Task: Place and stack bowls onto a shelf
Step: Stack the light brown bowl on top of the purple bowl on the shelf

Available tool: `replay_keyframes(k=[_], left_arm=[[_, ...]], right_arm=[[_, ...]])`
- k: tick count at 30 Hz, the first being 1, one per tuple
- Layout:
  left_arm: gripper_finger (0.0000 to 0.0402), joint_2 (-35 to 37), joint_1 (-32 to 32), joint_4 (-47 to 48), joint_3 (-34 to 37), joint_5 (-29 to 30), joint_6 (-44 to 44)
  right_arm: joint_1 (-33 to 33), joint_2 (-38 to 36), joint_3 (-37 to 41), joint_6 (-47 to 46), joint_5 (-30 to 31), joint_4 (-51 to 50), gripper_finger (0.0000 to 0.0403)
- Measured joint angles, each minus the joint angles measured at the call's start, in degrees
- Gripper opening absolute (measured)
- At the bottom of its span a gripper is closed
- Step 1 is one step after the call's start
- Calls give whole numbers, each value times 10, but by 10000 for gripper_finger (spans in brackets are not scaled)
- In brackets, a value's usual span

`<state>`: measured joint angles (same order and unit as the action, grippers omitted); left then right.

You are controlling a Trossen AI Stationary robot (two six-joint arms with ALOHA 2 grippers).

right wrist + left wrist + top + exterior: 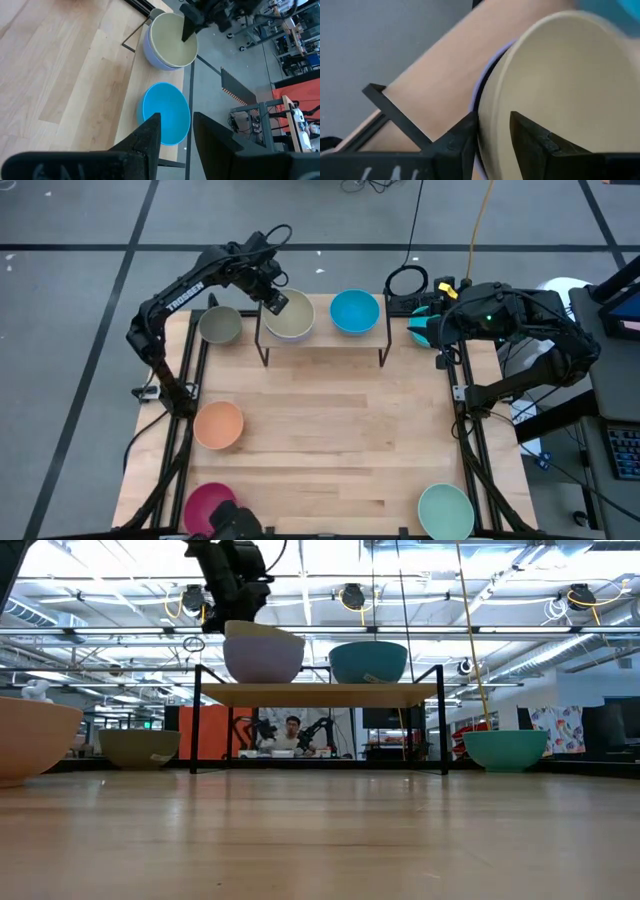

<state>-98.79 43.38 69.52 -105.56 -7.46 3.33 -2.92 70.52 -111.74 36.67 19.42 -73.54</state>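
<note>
The shelf [320, 337] stands at the table's far edge. On it a pale yellow bowl [291, 317] sits nested in a periwinkle bowl [262, 662], a little tilted, with a cyan bowl [354, 311] to its right. My left gripper [274, 302] is at the yellow bowl's left rim, open astride it. My right gripper [438, 332] hovers open off the shelf's right end, above a teal bowl [505, 750] on the table. An olive-grey bowl [220, 325] rests on the table left of the shelf. My left gripper straddles the pale yellow bowl's rim [486, 117] on the bowl's left side. One finger [530, 135] is inside the bowl and the other finger [464, 137] is outside its wall. The fingers come from above, slanting down. The bowl rests inside the periwinkle bowl on the shelf.
An orange bowl [218, 425] and a magenta bowl [208, 505] lie along the table's left side, and a mint green bowl [445, 510] is at the near right corner. The table's middle [330, 430] is bare wood. Black frame rails run along both side edges.
</note>
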Motion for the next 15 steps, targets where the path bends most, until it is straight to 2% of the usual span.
replay_keyframes(k=[15], left_arm=[[122,68,-21,-6,0,0,10]], right_arm=[[0,0,0,-23,0,0,109]])
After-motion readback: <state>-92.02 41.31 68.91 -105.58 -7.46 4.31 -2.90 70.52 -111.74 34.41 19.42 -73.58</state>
